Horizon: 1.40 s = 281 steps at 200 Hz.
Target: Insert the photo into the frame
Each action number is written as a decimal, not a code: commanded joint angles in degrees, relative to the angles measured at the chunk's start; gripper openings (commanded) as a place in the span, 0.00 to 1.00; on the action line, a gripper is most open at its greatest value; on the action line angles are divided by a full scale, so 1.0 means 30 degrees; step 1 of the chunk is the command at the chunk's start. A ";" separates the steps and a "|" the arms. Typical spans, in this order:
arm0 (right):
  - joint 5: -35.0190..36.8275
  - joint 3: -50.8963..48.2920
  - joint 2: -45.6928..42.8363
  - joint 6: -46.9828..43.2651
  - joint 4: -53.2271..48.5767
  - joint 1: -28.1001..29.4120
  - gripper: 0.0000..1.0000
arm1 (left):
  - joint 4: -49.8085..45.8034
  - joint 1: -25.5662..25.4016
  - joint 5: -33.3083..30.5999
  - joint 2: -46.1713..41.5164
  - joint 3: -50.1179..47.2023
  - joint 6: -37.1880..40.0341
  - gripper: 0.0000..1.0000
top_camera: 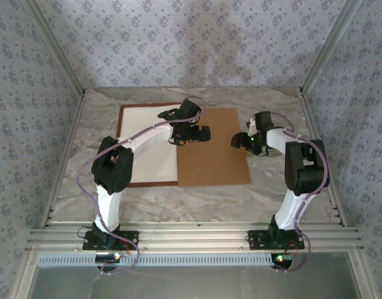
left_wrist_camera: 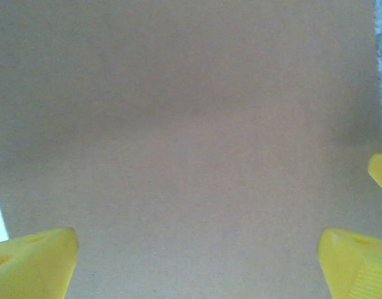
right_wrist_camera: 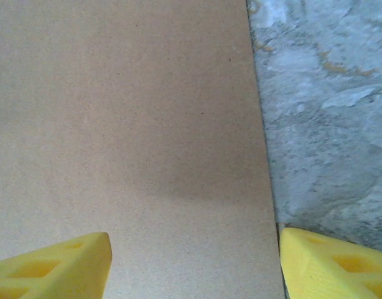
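The backing board (right_wrist_camera: 129, 124) looks like matt brown fibreboard, smooth, with a fine speckled grain and no shine. To its right, the table (right_wrist_camera: 328, 124) has a grey marbled, mottled finish. To its left, the frame (top_camera: 153, 184) shows narrow reddish-brown wood moulding around a flat, pale, paper-like sheet (top_camera: 141, 124). Over the board's edge, the fingertips (right_wrist_camera: 60, 268) of the right gripper (right_wrist_camera: 195, 252) are matt yellow plastic with moulded hollows.

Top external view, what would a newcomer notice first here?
A plain brown board lies mid-table, just right of the reddish-brown frame, whose inside shows white. Both arms reach over the board. The left gripper and right gripper hover open above it, the right one at its edge by the marbled table.
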 commanded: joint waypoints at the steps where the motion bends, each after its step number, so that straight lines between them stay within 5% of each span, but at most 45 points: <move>1: -0.0671 -0.0312 0.0454 0.0644 -0.0942 0.0826 0.72 | 0.0554 0.0331 0.0100 -0.0921 -0.0794 0.0255 0.99; 128: 0.0051 -0.1669 -0.3554 -0.0739 -0.1849 -0.1675 0.73 | 0.0989 0.0463 0.0103 -0.1358 -0.2344 0.0257 0.99; 281: -0.2597 -0.1091 -0.1051 -0.1040 0.0067 -0.2043 0.73 | 0.1446 0.0599 -0.0328 -0.0250 -0.3998 0.0374 0.98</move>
